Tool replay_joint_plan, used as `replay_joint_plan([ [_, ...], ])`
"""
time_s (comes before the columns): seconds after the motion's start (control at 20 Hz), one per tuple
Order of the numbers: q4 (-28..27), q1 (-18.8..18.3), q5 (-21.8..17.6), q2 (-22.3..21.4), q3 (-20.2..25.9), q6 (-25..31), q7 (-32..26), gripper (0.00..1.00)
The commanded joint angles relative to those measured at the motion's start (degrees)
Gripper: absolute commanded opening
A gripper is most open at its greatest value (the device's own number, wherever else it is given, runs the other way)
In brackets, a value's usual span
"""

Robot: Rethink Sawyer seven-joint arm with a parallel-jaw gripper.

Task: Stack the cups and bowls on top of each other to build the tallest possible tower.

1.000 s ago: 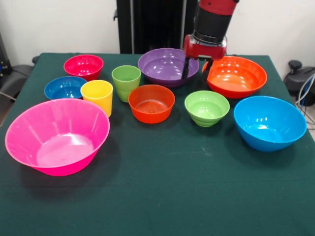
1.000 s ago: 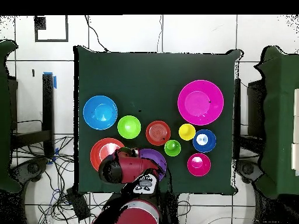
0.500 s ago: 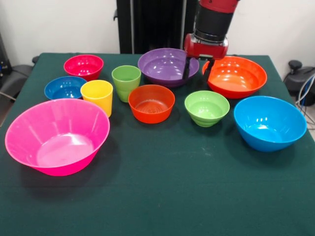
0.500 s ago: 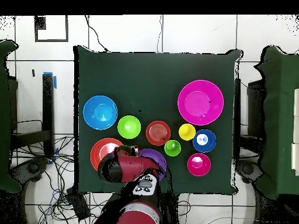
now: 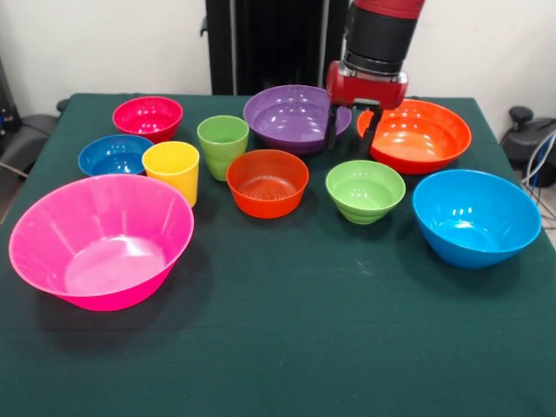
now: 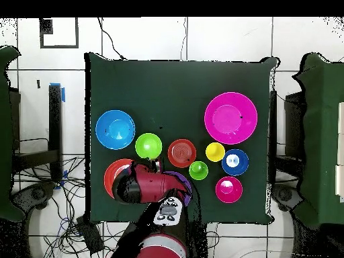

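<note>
My gripper (image 5: 351, 135) hangs open and empty between the purple bowl (image 5: 287, 117) and the large orange bowl (image 5: 426, 135), just behind the small light-green bowl (image 5: 365, 191). The orange-red bowl (image 5: 267, 182), light blue bowl (image 5: 476, 217) and big pink bowl (image 5: 100, 239) stand nearer the front. At the left are the green cup (image 5: 222, 143), yellow cup (image 5: 172, 169), dark blue bowl (image 5: 113, 156) and magenta-red bowl (image 5: 148, 117). Every piece stands alone; no tower shows. From above, the arm (image 6: 144, 187) covers the gripper and most of the purple bowl (image 6: 180, 179).
A dark green cloth covers the table (image 5: 295, 347). Dark chairs (image 6: 10, 134) stand off both side edges of the table in the overhead view, and cables (image 6: 67, 201) lie on the floor near the robot's base.
The gripper has come a little forward and higher, toward the small light-green bowl. The bowls and cups have not moved.
</note>
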Motion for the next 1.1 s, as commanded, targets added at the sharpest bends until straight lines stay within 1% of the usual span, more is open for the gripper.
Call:
replay_joint_plan([
  [0.05,-5.8,-0.7,1.5,1.3,4.7,3.2,8.0,1.00],
  [0.3,-6.9,-0.7,1.0,3.1,4.3,2.0,7.9,1.00],
  [0.5,-7.8,-2.1,0.1,4.4,5.6,1.1,7.3,1.00],
  [0.65,-8.5,-2.3,0.1,5.4,5.5,0.2,7.6,1.00],
  [0.8,-9.1,-1.8,0.6,6.0,5.0,0.9,7.8,1.00],
  [1.1,-10.3,-2.3,0.8,7.2,5.9,0.4,8.3,1.00],
])
